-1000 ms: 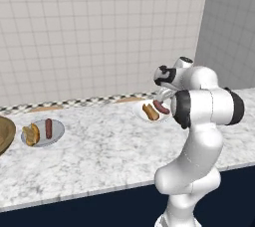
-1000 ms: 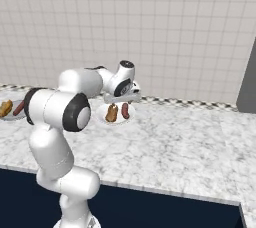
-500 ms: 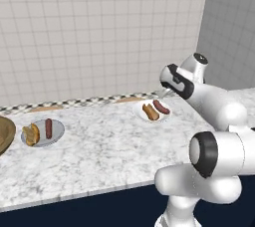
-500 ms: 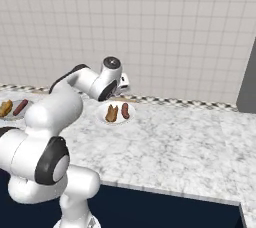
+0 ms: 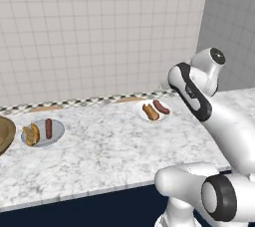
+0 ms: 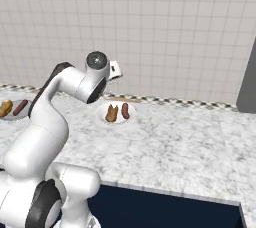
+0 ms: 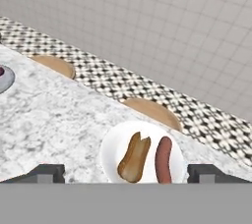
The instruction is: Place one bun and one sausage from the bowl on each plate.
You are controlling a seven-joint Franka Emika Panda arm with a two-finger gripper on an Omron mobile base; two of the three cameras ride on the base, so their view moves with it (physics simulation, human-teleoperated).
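Resting side by side on the white plate [image 7: 142,156], a bun [image 7: 134,158] and sausage [image 7: 163,159] are seen; the grey plate [image 5: 43,132] is likewise filled, beside the bowl [image 5: 4,134] at the counter's [image 5: 109,146] edge. The end effector [image 7: 125,173] is held wide open and empty above, judged clear since both servings appear complete.

Two plates on the counter [image 5: 109,151], well apart. Left plate [image 5: 59,132] just right of the bowl [image 5: 5,134]; bun [image 5: 32,134] on its left half, sausage [image 5: 49,128] on its right. Right plate [image 5: 164,116] near the back wall: bun [image 5: 149,112] left, sausage [image 5: 161,106] right, side by side.
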